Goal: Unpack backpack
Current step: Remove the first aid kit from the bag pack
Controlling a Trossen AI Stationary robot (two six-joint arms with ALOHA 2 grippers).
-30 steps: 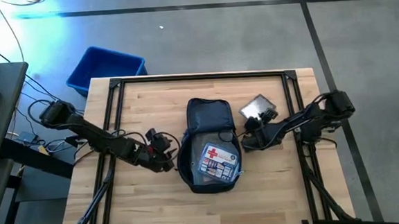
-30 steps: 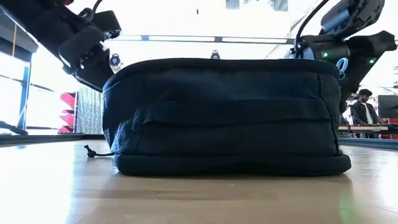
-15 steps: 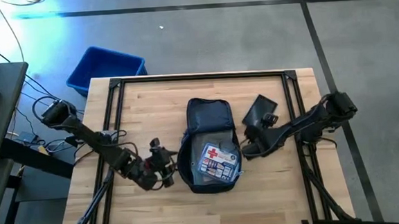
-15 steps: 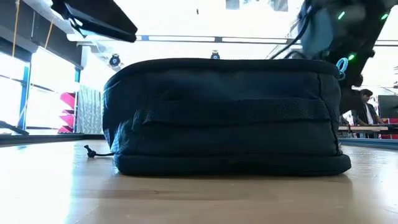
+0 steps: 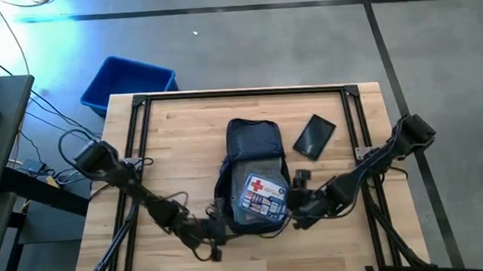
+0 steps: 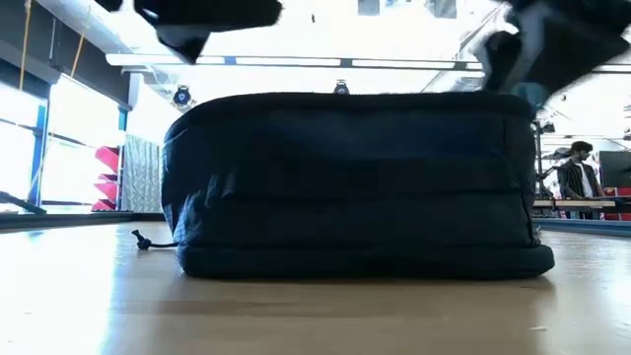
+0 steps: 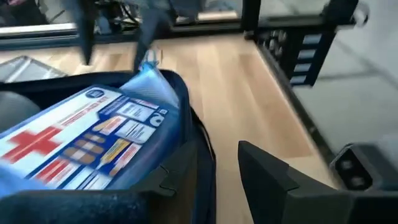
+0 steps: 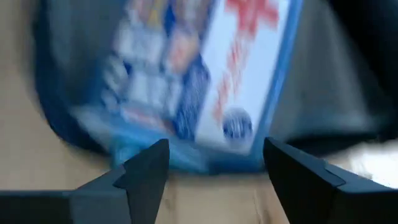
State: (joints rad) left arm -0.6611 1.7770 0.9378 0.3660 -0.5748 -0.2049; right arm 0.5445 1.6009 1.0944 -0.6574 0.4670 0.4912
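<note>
Seeing both grippers shifted since a second ago, from beside the middle of the backpack (image 5: 253, 141) to its end facing the table edge opposite the blue bin (image 5: 127, 82). Finding the left gripper (image 5: 216, 229) sitting at that end's left corner, fingers (image 7: 273, 177) standing apart with the bag's dark rim lying between them, not clamped. Finding the right gripper (image 5: 301, 214) sitting just beside the right corner, jaws likewise released, facing the end of the first-aid kit (image 5: 259, 195). Noting the backpack lying flat near the middle of the table (image 5: 183, 147), unzipped, lid folded back toward the bin-side edge, kit with its red cross resting face up inside. Spotting a flat black item (image 5: 315, 136) lying alone on the wood between backpack and right edge, no longer under the right gripper. Catching a person (image 6: 577, 173) showing far behind the table in the low view.
</note>
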